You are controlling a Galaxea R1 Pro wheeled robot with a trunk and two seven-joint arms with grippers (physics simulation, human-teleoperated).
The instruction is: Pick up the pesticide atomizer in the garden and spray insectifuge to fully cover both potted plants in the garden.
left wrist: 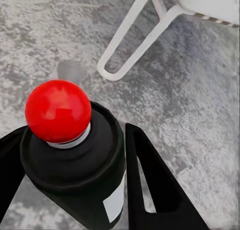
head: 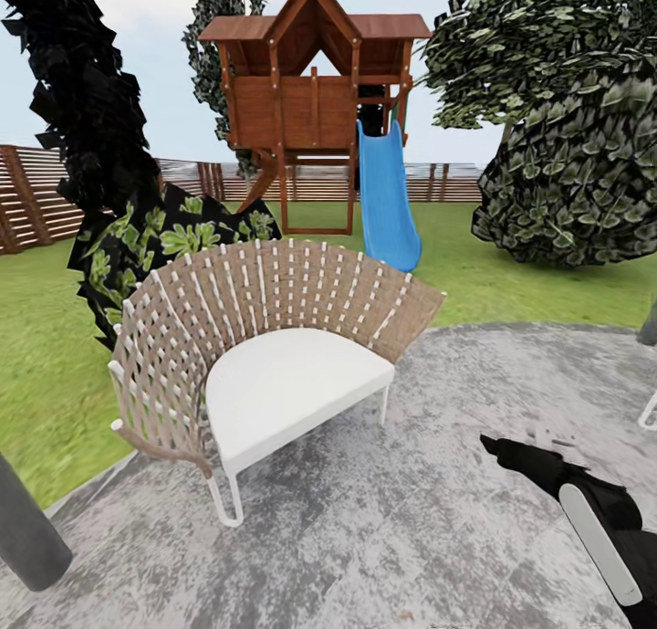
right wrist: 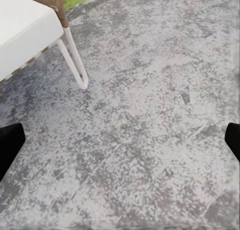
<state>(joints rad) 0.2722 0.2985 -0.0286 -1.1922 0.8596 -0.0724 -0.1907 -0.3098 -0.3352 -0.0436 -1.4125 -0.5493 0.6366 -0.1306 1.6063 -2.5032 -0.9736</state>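
A back garden — green lawn (head: 36,373) around a grey paved circle (head: 383,538), a brown slatted fence (head: 36,200), a wooden playhouse (head: 310,90) with a blue slide (head: 388,200), a woven chair (head: 265,355) — trees (head: 557,109) overhead.

A woven chair (head: 274,337) with a white cushion is seen on grey paving (head: 411,519). A wooden playhouse (head: 315,90) with a blue slide (head: 388,200) is set behind it.

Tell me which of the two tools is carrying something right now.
The left tool: its dark fingers flank a black bottle with a red ball top. The right tool is spread wide over bare grey paving.
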